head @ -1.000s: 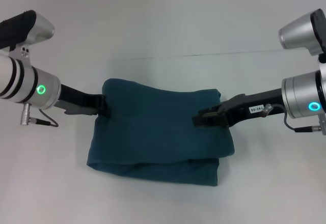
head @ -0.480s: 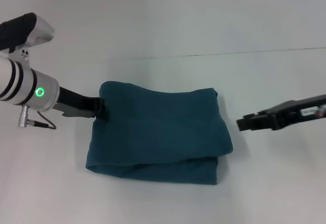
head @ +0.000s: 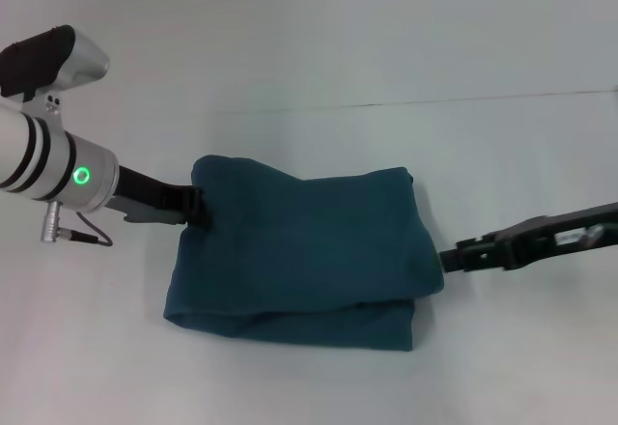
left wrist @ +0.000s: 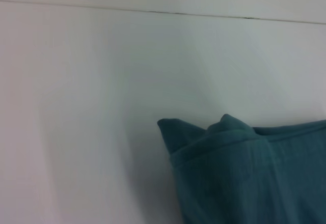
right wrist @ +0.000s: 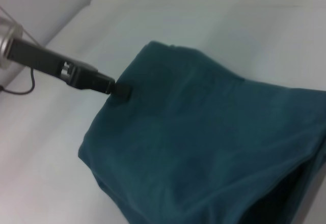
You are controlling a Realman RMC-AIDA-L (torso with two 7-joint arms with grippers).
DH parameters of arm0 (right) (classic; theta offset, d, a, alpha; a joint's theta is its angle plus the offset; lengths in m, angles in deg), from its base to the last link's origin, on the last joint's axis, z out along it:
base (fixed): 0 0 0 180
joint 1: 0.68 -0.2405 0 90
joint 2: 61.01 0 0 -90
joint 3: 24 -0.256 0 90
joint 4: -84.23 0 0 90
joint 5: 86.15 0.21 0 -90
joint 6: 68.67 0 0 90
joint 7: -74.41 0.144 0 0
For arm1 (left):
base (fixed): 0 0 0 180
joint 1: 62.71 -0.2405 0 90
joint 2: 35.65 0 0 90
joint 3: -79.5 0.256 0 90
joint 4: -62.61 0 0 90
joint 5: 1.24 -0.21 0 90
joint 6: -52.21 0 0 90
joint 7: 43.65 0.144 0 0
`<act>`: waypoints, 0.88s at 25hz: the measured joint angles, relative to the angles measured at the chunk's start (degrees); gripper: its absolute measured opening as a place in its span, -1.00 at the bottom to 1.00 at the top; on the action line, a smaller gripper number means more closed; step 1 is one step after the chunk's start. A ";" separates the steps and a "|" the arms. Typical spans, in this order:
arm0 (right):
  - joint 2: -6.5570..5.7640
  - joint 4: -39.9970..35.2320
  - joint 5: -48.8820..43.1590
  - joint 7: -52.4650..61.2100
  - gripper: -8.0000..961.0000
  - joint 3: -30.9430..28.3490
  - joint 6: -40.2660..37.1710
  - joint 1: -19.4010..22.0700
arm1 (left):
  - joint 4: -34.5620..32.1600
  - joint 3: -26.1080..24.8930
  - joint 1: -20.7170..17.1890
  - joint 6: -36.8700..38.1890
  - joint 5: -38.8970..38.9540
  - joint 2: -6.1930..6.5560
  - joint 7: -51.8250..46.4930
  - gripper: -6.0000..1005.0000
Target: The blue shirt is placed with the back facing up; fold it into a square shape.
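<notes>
**Right gripper moves back to the folded shirt**

The blue shirt [head: 304, 251] lies mid-surface as a thick, roughly square bundle, layered edges toward the robot. A second ago the right gripper [head: 450, 258] reached over its right side; now it sits low, just beside that edge, free of the cloth, its finger state unclear. The left gripper [head: 198, 207] still touches the far-left corner; it pinches the cloth there. The folding looks nearly finished.

A bare robot test bench, likely a lab.
A plain white tabletop [head: 319, 48] fills the head view, crossed by one thin dark seam [head: 435, 102]. Only robot arm hardware with glowing green ring lights [head: 83, 175] stands over it.
</notes>
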 joint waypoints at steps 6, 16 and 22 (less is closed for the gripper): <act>1.40 3.10 -0.84 -1.48 -0.03 1.70 2.45 -2.23 | 0.03 0.08 0.07 0.03 -0.09 0.00 -0.08 -0.94; 2.34 4.47 -1.92 -0.80 -0.05 5.66 6.82 -3.00 | 0.03 0.02 0.17 0.14 0.16 -0.07 -0.08 -0.94; 2.57 3.83 -3.74 1.02 -0.07 6.11 6.45 -2.85 | -0.05 -0.03 0.17 0.23 0.18 -0.09 -0.15 -0.94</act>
